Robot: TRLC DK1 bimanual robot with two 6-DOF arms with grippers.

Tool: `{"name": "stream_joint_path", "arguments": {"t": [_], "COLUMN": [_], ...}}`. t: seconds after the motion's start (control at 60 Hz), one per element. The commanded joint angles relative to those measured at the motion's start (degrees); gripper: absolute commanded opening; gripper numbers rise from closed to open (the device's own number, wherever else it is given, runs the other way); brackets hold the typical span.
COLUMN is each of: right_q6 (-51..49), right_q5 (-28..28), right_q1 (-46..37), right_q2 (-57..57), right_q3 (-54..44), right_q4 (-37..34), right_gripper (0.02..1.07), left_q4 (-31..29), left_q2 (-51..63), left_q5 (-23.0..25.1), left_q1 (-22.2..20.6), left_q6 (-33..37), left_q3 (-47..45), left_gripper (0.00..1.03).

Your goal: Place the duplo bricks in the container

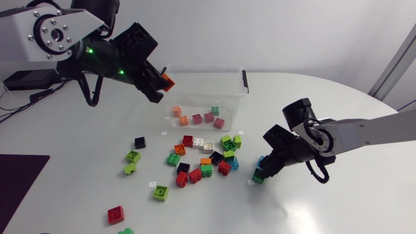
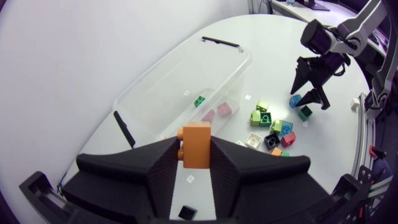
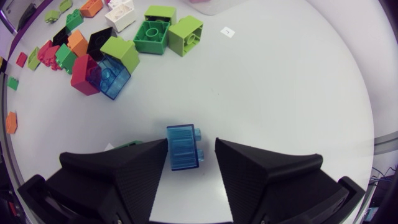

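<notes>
White round table [image 1: 325, 208], plain wall behind, loose bricks [image 1: 201, 162] scattered across the middle. The left gripper [image 2: 191, 149] was clamped on a small orange duplo brick [image 2: 196, 144], both fingers pressed on its sides, held in the air by the left end of the clear plastic container [image 1: 244, 88]. About 5 bricks [image 1: 208, 117] were already lying inside.

My take: get fully past the rim and over the open middle, then let go low so it doesn't bounce out.

The right gripper [image 3: 191, 152] was down at the table with a translucent blue brick [image 3: 184, 147] between its fingers. They were spread, with a gap on 1 side, so no grip yet. I'd centre it before squeezing.
</notes>
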Motion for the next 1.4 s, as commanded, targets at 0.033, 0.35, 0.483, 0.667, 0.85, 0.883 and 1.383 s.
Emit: {"name": "stream_joint_path", "arguments": {"t": [0.033,0.35,0.483,0.667,0.85,0.883,1.383], "right_q6": [-0.9,-0.7,0.9,3.5,6.3,7.0,15.1], "right_q5": [-0.4,0.0,0.0,0.0,-0.6,-0.6,-1.5], "right_q1": [0.8,1.4,3.8,6.3,7.2,7.4,10.8], "right_q2": [1.7,-4.6,-9.5,-13.7,-15.5,-15.5,-9.4], "right_q3": [-0.9,-0.5,1.2,4.5,10.0,11.3,28.0], "right_q4": [0.5,-3.7,-8.3,-12.7,-15.7,-16.0,-13.7], "right_gripper": [0.35,0.28,0.28,0.28,0.28,0.28,0.28], "left_q4": [1.5,5.7,6.5,7.6,7.8,7.8,-1.1], "left_q2": [3.9,12.4,16.5,21.2,23.5,23.4,6.4], "left_q5": [0.4,0.4,0.4,0.2,-1.0,-1.0,-1.1], "left_q1": [0.2,1.3,2.2,2.8,3.6,3.9,14.0], "left_q6": [-4.0,-11.3,-13.0,-15.0,-16.3,-16.5,-13.3], "left_q3": [3.7,10.1,13.5,17.2,19.0,19.0,5.7], "left_gripper": [0.21,0.22,0.22,0.26,0.73,0.82,0.95]}}
